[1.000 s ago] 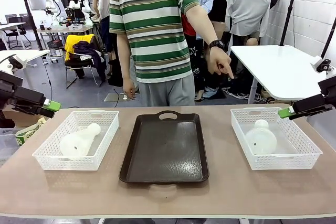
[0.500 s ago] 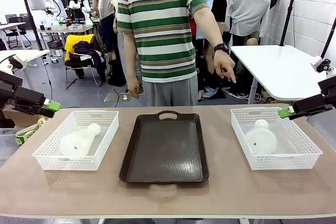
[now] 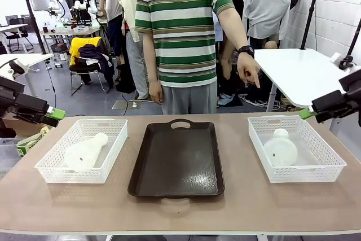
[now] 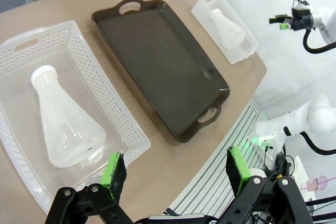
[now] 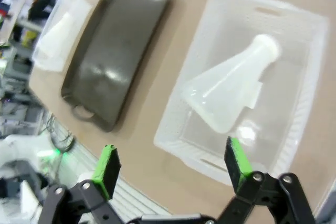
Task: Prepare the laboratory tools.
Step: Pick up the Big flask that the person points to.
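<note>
Front view: left flask (image 3: 84, 152), right flask (image 3: 280, 148) lying sideways in mesh baskets (image 3: 67, 176); fingers of left gripper (image 4: 174, 167), right gripper (image 5: 170, 163) spread, empty; probable risk of slipping off smooth tapered walls on pinching.

In our right wrist view the far mesh basket (image 5: 79, 6) and its flask (image 5: 55, 32) smear into one pale blur. Our left wrist view crops the near mesh basket (image 4: 115, 114) at the left edge. The front view cuts the person (image 3: 186, 26) off at the neck.

Bright even light, right wrist view blurred
</note>
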